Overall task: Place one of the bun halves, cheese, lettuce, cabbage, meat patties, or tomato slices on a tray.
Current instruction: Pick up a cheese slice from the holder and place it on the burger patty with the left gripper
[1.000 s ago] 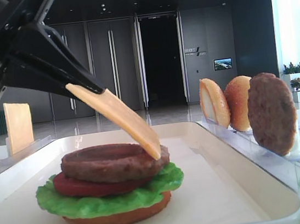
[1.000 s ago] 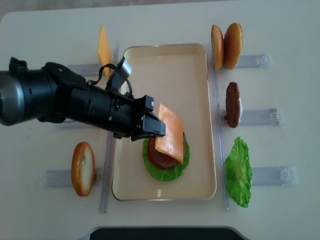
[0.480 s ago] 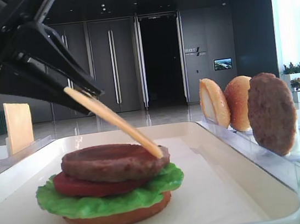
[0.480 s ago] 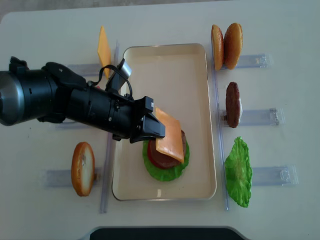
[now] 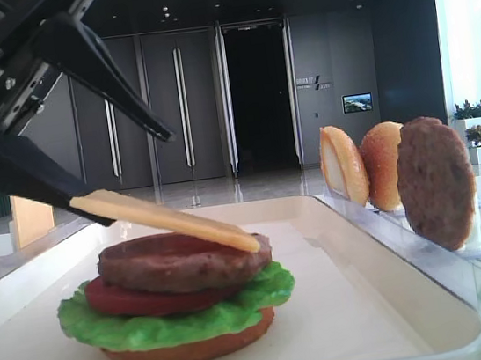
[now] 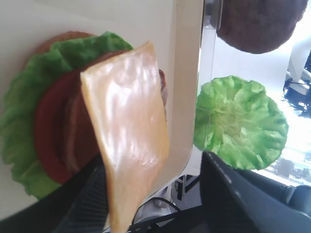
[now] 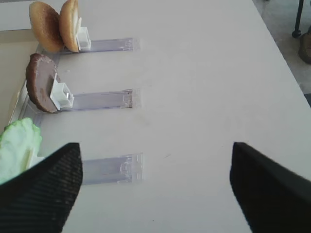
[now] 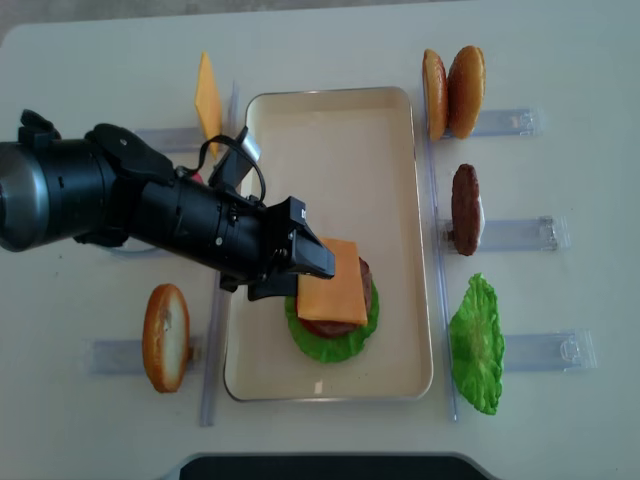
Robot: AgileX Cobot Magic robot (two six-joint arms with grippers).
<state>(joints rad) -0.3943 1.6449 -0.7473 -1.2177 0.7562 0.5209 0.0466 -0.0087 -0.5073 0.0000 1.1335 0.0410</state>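
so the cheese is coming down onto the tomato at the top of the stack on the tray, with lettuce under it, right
Not quite. The cheese is coming down onto a meat patty, which tops the stack on the tray. The tomato sits under that patty, with lettuce below it. The high exterior view shows the layers side-on.
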